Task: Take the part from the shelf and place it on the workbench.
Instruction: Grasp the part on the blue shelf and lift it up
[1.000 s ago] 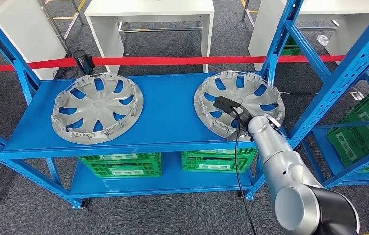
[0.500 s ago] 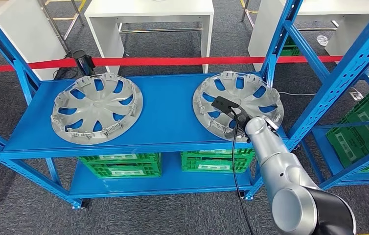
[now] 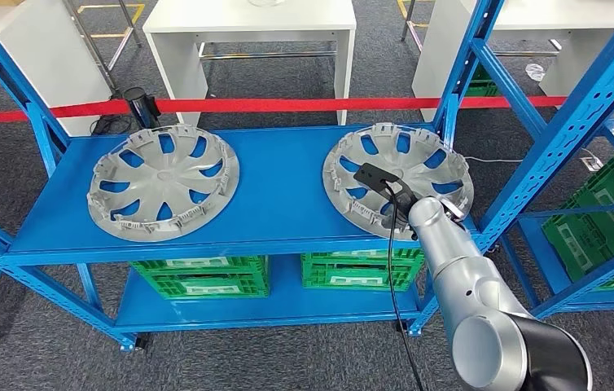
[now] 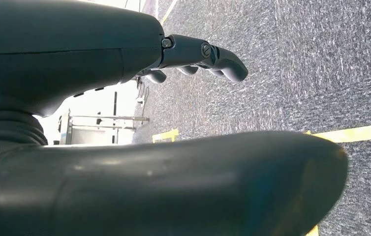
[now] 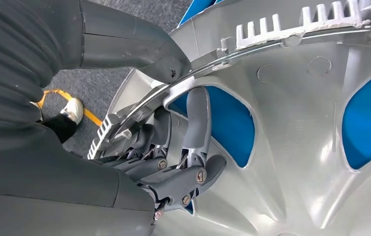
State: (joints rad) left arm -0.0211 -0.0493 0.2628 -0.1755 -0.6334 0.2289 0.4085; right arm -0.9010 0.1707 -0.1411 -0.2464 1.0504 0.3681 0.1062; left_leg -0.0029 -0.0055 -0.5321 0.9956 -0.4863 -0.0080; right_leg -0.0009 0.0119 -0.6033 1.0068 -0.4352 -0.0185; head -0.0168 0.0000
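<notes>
Fingers (image 5: 193, 147) curled around hubcap (image 5: 296, 137) rim.

Two wheel covers left (image 3: 162, 180) and right (image 3: 398, 178) on shelf (image 3: 279, 204)

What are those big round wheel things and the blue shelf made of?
The wheel covers look like silver-grey moulded plastic, matte: thin spokes and little clip tabs along the rim. The right hand grips one by its rim. The shelf looks like blue painted metal, smooth, with slotted posts.
</notes>
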